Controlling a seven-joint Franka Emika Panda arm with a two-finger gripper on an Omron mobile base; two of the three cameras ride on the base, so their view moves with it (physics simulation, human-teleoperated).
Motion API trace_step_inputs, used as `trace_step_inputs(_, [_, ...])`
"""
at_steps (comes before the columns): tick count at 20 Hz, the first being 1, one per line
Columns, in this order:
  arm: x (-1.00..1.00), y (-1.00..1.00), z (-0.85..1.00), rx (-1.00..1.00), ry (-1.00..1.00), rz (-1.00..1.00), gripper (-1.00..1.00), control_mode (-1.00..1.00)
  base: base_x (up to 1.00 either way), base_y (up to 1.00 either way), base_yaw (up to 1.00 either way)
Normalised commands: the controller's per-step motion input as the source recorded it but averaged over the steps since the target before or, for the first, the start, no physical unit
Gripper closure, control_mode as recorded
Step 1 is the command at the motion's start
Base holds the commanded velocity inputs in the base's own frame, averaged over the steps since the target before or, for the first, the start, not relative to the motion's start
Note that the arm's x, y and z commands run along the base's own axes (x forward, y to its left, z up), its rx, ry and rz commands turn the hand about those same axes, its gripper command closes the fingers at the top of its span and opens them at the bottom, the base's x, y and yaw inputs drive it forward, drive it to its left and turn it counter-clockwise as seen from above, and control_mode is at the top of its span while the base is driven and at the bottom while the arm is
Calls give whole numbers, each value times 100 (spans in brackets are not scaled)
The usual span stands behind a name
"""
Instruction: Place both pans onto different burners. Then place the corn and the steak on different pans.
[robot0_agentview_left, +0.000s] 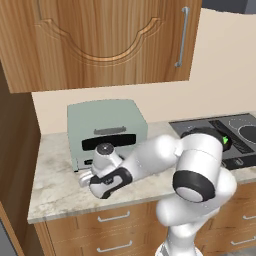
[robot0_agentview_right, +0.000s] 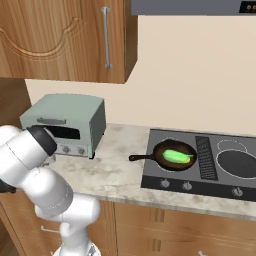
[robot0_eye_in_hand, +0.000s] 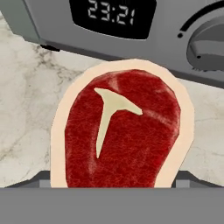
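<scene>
Presently, by view:

Left base view — hand (robot0_agentview_left: 85, 178): low over the marble surface (robot0_agentview_left: 55, 185), right in front of the pale green toaster oven (robot0_agentview_left: 106, 131); fingers too small here to read.
Left base view — arm: reaches left from the lower right, across the surface.
Left base view — cooktop (robot0_agentview_left: 235, 131): dark, at the right edge, partly behind the arm.

Right base view — rusty skillet (robot0_agentview_right: 172, 154): on the near-left burner of the cooktop, handle pointing left over the marble.
Right base view — corn (robot0_agentview_right: 178, 156): bright green, lying inside the rusty skillet.
Right base view — bare burner: right of the ribbed grille (robot0_agentview_right: 205, 157).
Right base view — toaster oven: at the left, against the wall.

Hand view — steak (robot0_eye_in_hand: 120, 131): flat on the marble just before the oven's clock display (robot0_eye_in_hand: 113, 15) and dial (robot0_eye_in_hand: 208, 46), directly beneath the hand.
Hand view — hand state: jaws wide apart, one fingertip (robot0_eye_in_hand: 37, 179) at each side of the steak; contact cannot be told.
</scene>
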Motion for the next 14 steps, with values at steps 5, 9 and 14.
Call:
trace_step_inputs(5, [-36, -25, 21, 0, -4, 0, 100, -100, 0, 0, 0])
trace_step_inputs(9, [-45, -48, 38, 0, -2, -3, 100, -100, 0, 0, 0])
trace_step_inputs(14, [-32, -46, 55, 0, 0, -8, 100, -100, 0, 0, 0])
